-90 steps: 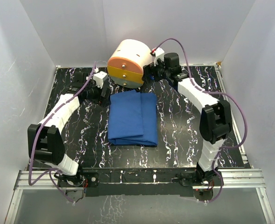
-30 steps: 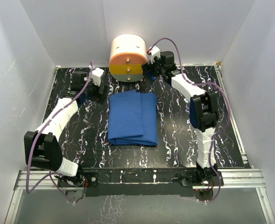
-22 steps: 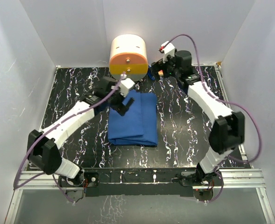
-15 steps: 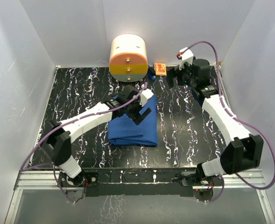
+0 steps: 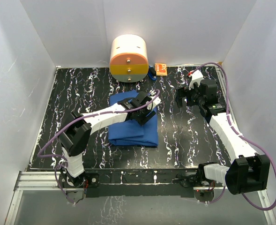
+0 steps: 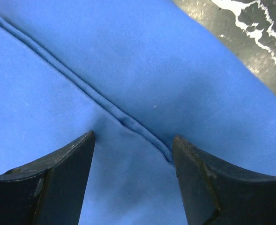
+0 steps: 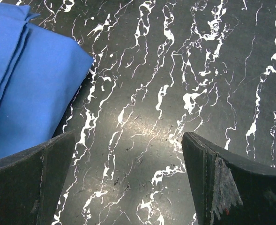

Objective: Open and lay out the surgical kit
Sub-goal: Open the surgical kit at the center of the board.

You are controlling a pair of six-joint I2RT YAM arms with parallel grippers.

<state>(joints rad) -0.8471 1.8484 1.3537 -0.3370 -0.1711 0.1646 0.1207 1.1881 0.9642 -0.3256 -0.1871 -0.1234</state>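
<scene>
1. Table point(image 5: 72, 93), black with white veining.
2. Cloth wrap point(image 5: 128, 129) of the surgical kit, royal blue, folded, lying flat at table centre.
3. Round container point(image 5: 128, 58), cream over orange, at the far edge behind the wrap.
4. Left gripper point(image 6: 133, 140): jaws apart, tips on the wrap, straddling a fold seam.
5. Right gripper point(image 7: 127, 140): jaws wide, nothing held, over the table right of the wrap.
6. Small orange box point(image 5: 160, 69), near the container's right side.

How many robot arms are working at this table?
2. The left arm stretches across the blue cloth wrap mid-table; the right arm hangs over bare tabletop to the wrap's right. None looks hidden.
</scene>
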